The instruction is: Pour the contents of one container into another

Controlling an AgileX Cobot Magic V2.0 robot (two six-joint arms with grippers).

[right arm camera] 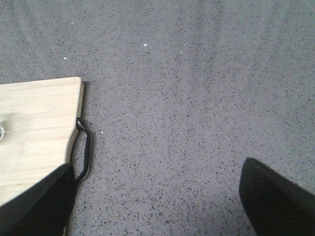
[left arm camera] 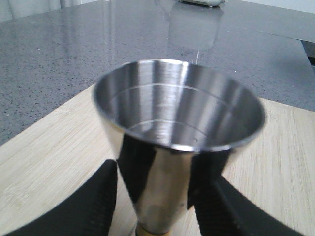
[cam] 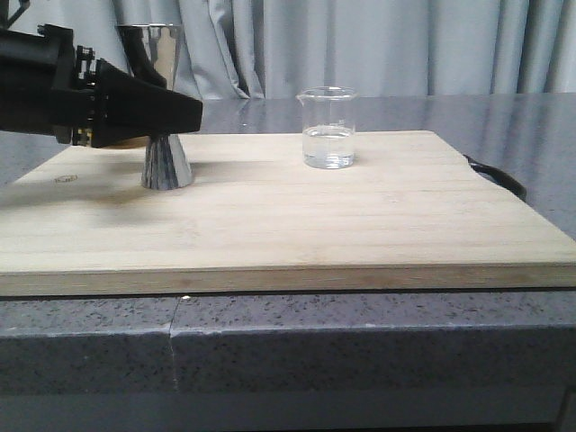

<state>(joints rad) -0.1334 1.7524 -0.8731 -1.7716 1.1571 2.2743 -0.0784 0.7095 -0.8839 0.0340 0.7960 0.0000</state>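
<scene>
The steel hourglass jigger (cam: 166, 165) stands upright at the left of the bamboo board (cam: 360, 225). My left gripper (cam: 184, 112) reaches in from the left at its waist height. In the left wrist view the jigger (left arm camera: 177, 113) fills the middle, its cup empty, and the left gripper (left arm camera: 162, 196) is open, one black finger (left arm camera: 93, 201) on each side with a strip of wood showing between finger and metal. The clear glass beaker (cam: 328, 130), holding a little clear liquid, stands alone at the board's back centre. My right gripper (right arm camera: 157, 196) is open over bare countertop, out of the front view.
The board lies on a speckled grey countertop (cam: 531, 117). A black wire handle (right arm camera: 84, 147) sticks out from the board's right edge (right arm camera: 74, 113), close to one right finger. A grey curtain (cam: 387, 45) hangs behind the counter.
</scene>
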